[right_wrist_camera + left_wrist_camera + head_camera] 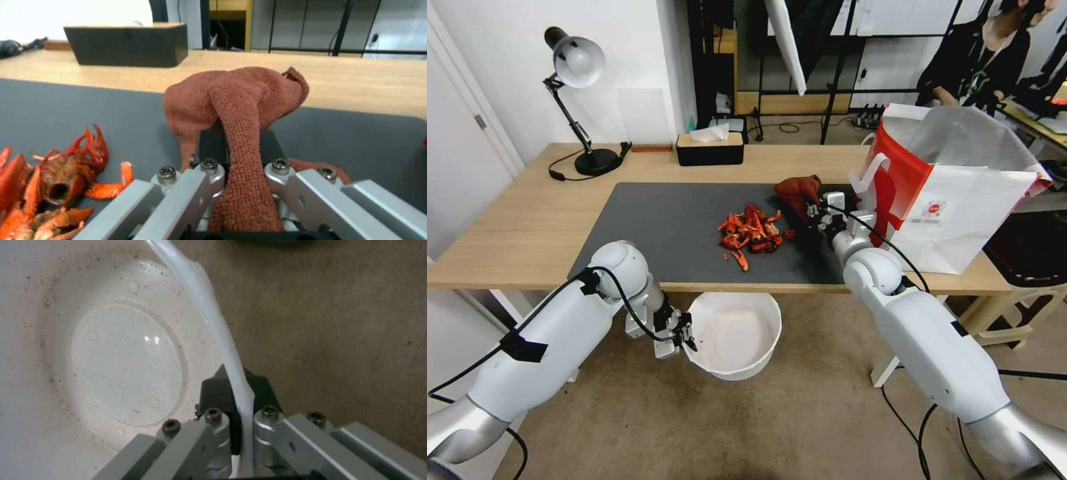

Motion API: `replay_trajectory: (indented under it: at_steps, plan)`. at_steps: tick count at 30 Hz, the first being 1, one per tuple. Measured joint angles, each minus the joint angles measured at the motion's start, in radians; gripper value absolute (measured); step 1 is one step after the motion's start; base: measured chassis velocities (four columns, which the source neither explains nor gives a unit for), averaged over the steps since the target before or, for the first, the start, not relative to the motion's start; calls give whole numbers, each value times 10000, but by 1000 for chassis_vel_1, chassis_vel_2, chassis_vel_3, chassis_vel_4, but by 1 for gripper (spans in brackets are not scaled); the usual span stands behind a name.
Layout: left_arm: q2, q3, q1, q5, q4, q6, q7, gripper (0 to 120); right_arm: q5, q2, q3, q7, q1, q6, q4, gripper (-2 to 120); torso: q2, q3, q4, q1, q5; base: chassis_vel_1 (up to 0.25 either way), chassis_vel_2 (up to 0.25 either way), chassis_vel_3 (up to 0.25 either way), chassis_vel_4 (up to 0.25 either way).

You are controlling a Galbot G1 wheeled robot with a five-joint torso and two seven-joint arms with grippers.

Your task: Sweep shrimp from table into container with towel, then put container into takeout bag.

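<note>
While the right gripper (814, 212) clamps the towel (798, 191) beside the shrimp (752, 234), a wide sweep could miss the container (735, 335) pinched by the left gripper (687, 340).

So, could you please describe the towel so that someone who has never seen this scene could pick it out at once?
Start at the long light-wood table and its large dark grey mat. Near the mat's far right, beside the tall red and white paper bag, the right hand is shut on a small rust-red soft cloth. It is duller, darker and fuzzier than the glossy red-orange shrimp piled to its left.
</note>
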Motion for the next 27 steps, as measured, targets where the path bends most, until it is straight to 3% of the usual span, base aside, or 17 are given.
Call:
replay_trajectory:
  at_steps: [27]
  plan:
    - [144, -143, 62, -53, -60, 0, 0, 0, -28, 161, -775, -486, 461, -90, -936, 2, 0, 0, 1, -1, 0, 0, 0, 0, 0]
